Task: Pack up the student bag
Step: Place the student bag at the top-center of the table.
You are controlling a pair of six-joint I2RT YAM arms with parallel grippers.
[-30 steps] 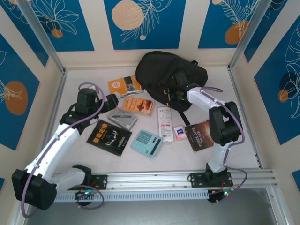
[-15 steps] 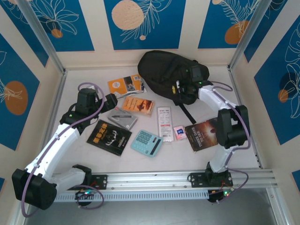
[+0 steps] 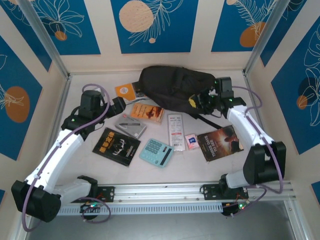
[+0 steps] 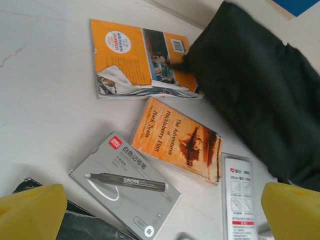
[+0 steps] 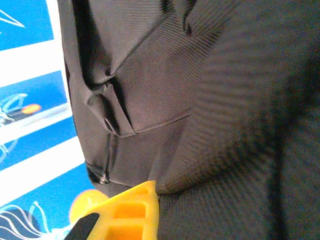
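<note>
**Top view.** A large, black, soft-fabric student bag (image 3: 170, 87) lies slumped on its side at the far middle of the white table (image 3: 190, 171). Its left end overlaps the corner of an orange-covered booklet (image 3: 126, 90). The right gripper (image 3: 199, 101) is pressed against the bag's near right edge, jaws closed. The left gripper (image 3: 121, 106) hangs over the table just beside the booklet, jaws spread wide, nothing in them, apart from the bag.

Spread in front of the bag:
- orange paperback with a ship on its cover (image 3: 147, 113)
- grey flat pen box (image 3: 130, 126)
- black-covered book with gold lettering (image 3: 116, 146)
- teal calculator (image 3: 156, 152)
- narrow white packet (image 3: 175, 131)
- small pink-and-white sachet (image 3: 191, 141)
- dark book with a fiery cover (image 3: 220, 143), near the right arm

**Left wrist view.** Yellow fingertips (image 4: 31, 211) sit at the two bottom corners, far apart and empty. Below them lie the pen box, paperback and booklet. The bag fills the upper right and covers the booklet's corner.

**Right wrist view.** Black woven fabric with seams and a folded tab is right up against the lens. One yellow finger (image 5: 131, 209) shows at the bottom edge, with the bag's cloth running straight into it. The grip looks like a pinch on a fold of fabric; the exact spot is hidden.
</note>
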